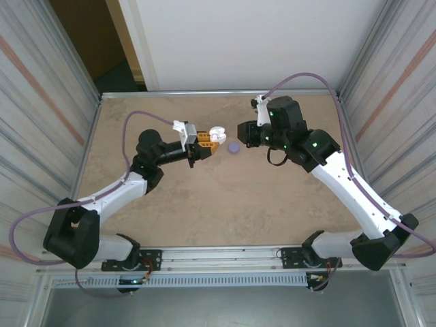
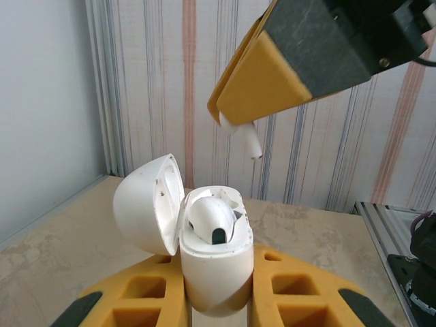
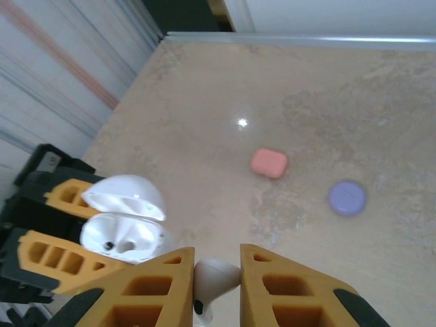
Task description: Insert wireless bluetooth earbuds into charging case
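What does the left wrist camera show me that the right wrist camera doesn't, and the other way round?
Left wrist view: a close look into the open white case, gripped by the left gripper, where one white earbud seems already seated.
Right wrist view: the tabletop beyond, with a closed pink case and a round purple case lying apart on it.
Shared: the open white case with its lid up, and the second white earbud pinched in the right gripper close to that case.

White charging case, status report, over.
Left gripper shut on open white charging case, one earbud seated. Right gripper shut on white stemmed earbud, not yet inserted. Nothing between.
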